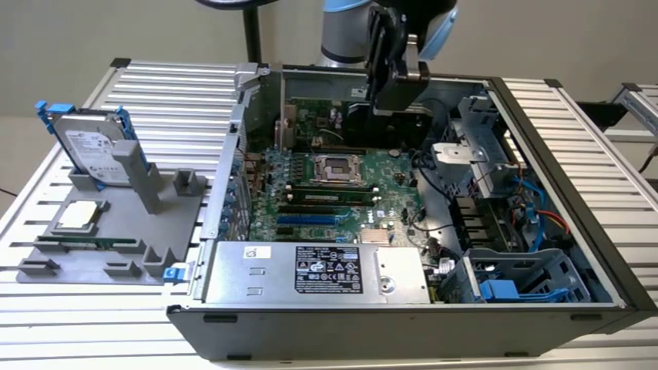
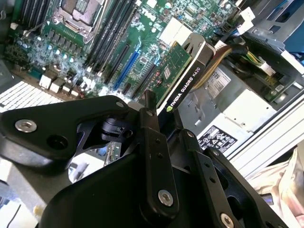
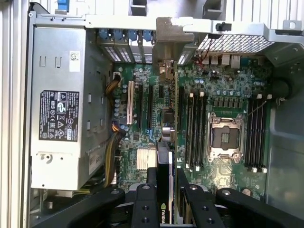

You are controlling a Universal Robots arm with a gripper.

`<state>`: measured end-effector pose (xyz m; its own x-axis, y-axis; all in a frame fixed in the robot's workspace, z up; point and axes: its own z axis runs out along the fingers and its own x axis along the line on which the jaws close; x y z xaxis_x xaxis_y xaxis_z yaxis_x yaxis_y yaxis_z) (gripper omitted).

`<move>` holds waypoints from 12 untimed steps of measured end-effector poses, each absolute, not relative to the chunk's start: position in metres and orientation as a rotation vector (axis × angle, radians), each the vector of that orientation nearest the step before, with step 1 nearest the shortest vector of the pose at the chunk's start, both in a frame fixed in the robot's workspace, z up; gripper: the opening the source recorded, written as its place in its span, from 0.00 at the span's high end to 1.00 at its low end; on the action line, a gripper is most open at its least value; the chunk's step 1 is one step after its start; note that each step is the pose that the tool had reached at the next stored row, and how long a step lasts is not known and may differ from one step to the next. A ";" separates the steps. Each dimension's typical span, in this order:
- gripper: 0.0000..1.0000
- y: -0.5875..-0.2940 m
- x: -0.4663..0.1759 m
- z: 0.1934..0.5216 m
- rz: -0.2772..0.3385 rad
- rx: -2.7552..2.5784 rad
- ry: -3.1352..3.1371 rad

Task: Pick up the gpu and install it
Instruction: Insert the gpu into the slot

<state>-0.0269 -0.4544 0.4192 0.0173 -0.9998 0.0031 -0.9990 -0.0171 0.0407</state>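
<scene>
My gripper point(image 1: 396, 73) hangs over the far part of the open computer case point(image 1: 575, 185), shut on the gpu point(image 2: 183, 71). The card is held on edge, with its green board on one face and a black shroud on the other. In the first wrist view the gpu point(image 3: 164, 156) runs edge-on from between my fingers point(image 3: 142, 194) toward its silver end bracket point(image 3: 168, 33) at the case's slotted rear wall. It hovers above the motherboard point(image 3: 213, 95), over the row of expansion slots point(image 3: 142, 104). Its edge touches no slot.
A silver power supply point(image 1: 308, 270) fills the case's near corner. Blue drive cages point(image 1: 504, 285) and cables point(image 1: 535, 200) line the exterior view's right side. Outside the case, a grey fixture point(image 1: 103, 231) holds a hard drive in a blue frame point(image 1: 98, 146) and a processor chip point(image 1: 80, 216).
</scene>
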 end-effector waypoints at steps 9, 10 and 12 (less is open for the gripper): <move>1.00 -0.454 -0.027 0.418 -0.041 2.216 -2.183; 1.00 -0.454 -0.027 0.418 -0.041 2.215 -2.183; 1.00 -0.454 -0.027 0.418 -0.041 2.216 -2.183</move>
<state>-0.0269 -0.4543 0.4175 0.0149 -0.9999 0.0031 -0.9991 -0.0148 0.0406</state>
